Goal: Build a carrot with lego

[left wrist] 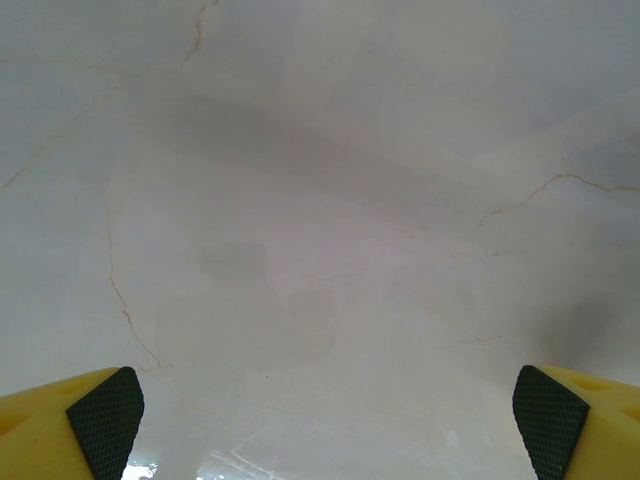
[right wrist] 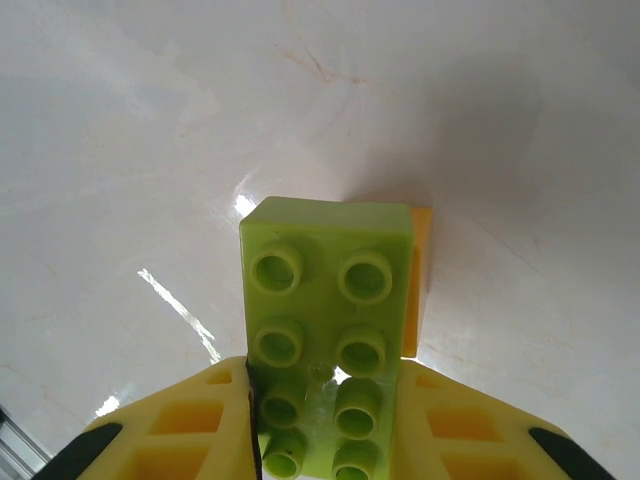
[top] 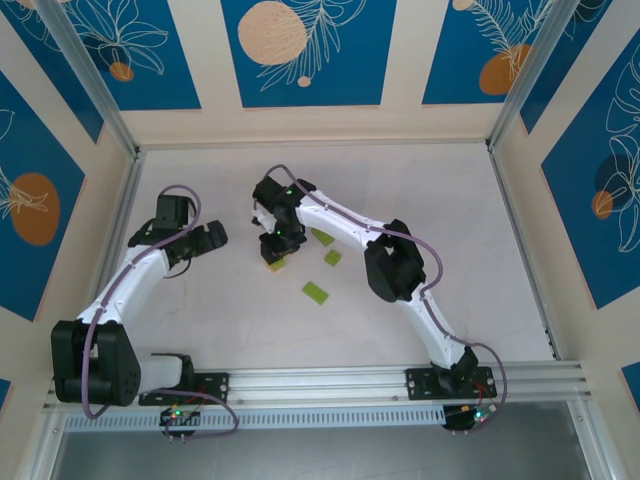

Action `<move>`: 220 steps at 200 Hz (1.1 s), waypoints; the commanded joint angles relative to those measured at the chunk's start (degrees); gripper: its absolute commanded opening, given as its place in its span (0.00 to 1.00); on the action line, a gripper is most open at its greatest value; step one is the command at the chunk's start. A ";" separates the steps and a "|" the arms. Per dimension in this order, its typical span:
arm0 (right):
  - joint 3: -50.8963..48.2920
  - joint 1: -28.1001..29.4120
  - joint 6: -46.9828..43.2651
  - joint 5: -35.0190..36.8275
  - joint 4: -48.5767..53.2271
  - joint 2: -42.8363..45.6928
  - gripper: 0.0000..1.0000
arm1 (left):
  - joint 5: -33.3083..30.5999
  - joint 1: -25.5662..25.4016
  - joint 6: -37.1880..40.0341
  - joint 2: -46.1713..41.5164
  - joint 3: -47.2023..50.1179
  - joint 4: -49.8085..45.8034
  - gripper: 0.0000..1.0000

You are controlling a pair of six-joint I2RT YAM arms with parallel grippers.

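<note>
Three loose lego bricks, all lime-green, lie on the white table just right of the right gripper. Its yellow fingers pinch the near end of an eight-stud lime-green brick, studs facing the wrist camera, with an orange brick touching its far right side. At left, the left gripper, jaws spread wide, hangs over the table, well apart from the bricks.

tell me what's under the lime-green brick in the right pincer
An orange plastic brick: only a strip shows past the right edge of the lime-green studded plastic brick. The rest is covered, so its shape cannot be seen.
</note>
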State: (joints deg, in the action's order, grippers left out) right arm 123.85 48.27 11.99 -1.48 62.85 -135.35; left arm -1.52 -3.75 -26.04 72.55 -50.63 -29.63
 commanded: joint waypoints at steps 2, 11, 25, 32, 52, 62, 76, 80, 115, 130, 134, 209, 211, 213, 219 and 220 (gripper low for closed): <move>0.62 1.08 -0.11 2.15 1.08 -2.35 0.29 | 0.63 0.94 0.29 -0.40 -1.40 -1.22 0.97; 0.97 1.28 -0.29 2.82 1.47 -2.55 0.29 | 0.62 0.94 0.33 -0.55 -1.40 -1.22 0.97; 1.14 1.47 -0.59 4.01 1.90 -2.79 0.29 | 0.73 0.94 0.32 -0.52 -1.40 -1.22 0.97; 1.15 1.56 -0.63 4.48 2.00 -2.76 0.29 | 0.73 0.94 0.25 -0.54 -1.40 -1.30 0.97; 0.87 1.73 -0.83 5.75 2.45 -2.81 0.29 | 0.65 0.89 0.31 -0.58 -1.40 -1.31 0.97; 0.63 1.82 -0.83 6.23 2.62 -2.82 0.29 | 0.64 0.94 0.25 -0.66 -1.40 -1.31 0.97; 0.30 1.87 -1.00 6.70 2.63 -2.69 0.29 | 0.64 0.94 0.22 -0.62 -1.40 -1.31 0.97; 0.33 1.91 -0.96 6.74 2.63 -2.64 0.29 | 0.64 0.94 0.25 -0.59 -1.40 -1.30 0.97; 0.83 2.00 -1.21 7.53 2.56 -2.81 0.29 | 0.82 0.94 0.25 -0.40 -1.51 -1.22 0.97; 1.52 2.00 -1.72 8.13 3.17 -2.90 0.29 | 0.82 0.94 0.29 -0.40 -1.58 -1.31 0.97; 1.81 1.95 -1.95 8.38 3.37 -2.95 0.29 | 0.82 0.94 0.31 -0.47 -1.58 -1.33 0.97; 2.91 1.91 -3.64 7.79 4.04 -3.23 0.29 | 0.82 0.94 0.25 -0.57 -1.57 -1.31 0.98; 2.89 1.91 -3.64 7.69 4.04 -3.25 0.29 | 0.82 0.94 0.21 -0.57 -1.58 -1.24 0.97; 3.02 1.91 -3.62 7.64 4.04 -3.34 0.29 | 0.82 0.94 0.23 -0.51 -1.58 -1.23 0.97; 3.12 1.91 -3.72 7.34 4.19 -3.51 0.29 | 0.82 0.94 0.26 -0.54 -1.58 -1.22 0.97; 3.18 1.91 -3.73 7.31 4.16 -3.56 0.29 | 0.82 0.94 0.27 -0.51 -1.58 -1.22 0.97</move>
State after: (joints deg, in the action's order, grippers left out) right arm 125.69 49.93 9.54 6.28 64.23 -136.11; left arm -1.50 -3.75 -26.04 72.55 -50.65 -29.65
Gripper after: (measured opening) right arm 0.293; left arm 0.975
